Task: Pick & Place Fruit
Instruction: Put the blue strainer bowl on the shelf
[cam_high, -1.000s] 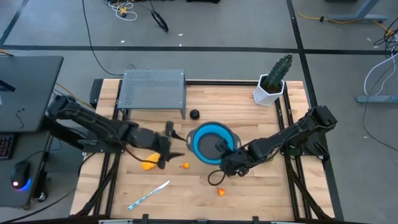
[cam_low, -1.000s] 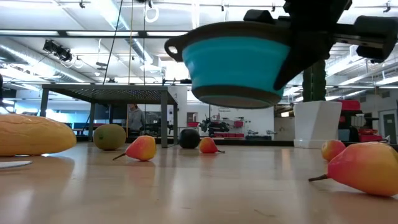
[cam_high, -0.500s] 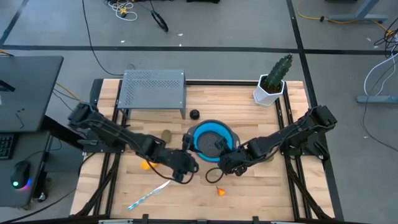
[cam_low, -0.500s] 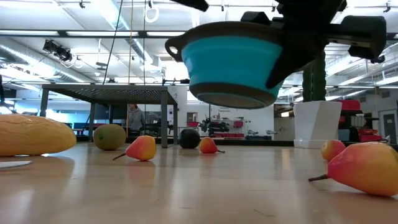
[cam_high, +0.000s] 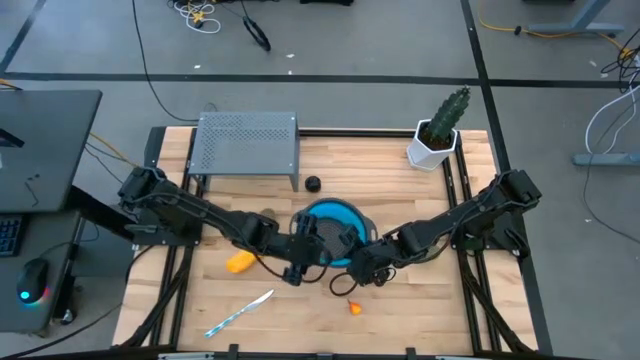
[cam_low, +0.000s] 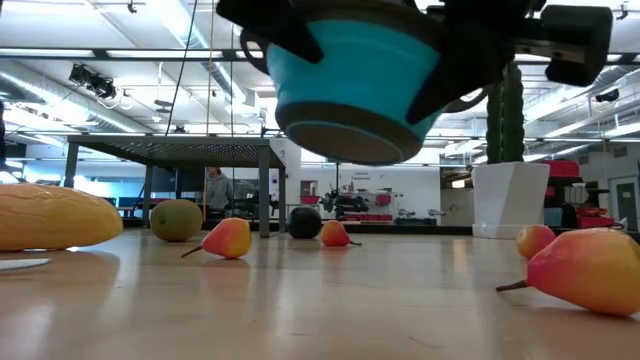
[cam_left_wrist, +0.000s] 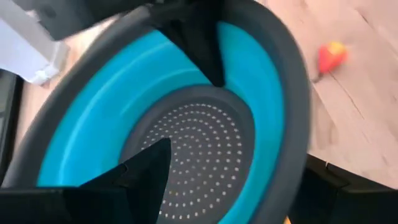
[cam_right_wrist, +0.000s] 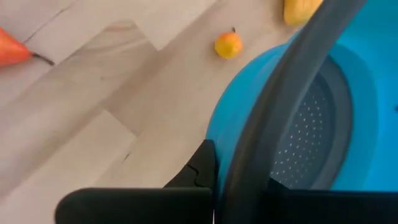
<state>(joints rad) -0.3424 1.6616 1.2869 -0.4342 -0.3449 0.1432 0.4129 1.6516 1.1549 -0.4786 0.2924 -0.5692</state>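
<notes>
right gripper (cam_high: 362, 262) jaws clamp blue colander (cam_low: 350, 80) rim; left gripper (cam_high: 305, 240) jaws unclear, hidden over it.

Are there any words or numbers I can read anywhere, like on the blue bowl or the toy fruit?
None can be read.
Blue bowl: no writing, only small holes in its bottom.
Toy fruit, such as the big yellow one: no labels.
White plant pot: plain.
Room beyond the table: anything that may be a sign is too small and blurred to read.

yellow-orange oblong fruit (cam_high: 240, 262) lying on table, small black ball (cam_high: 313, 184) well apart
</notes>
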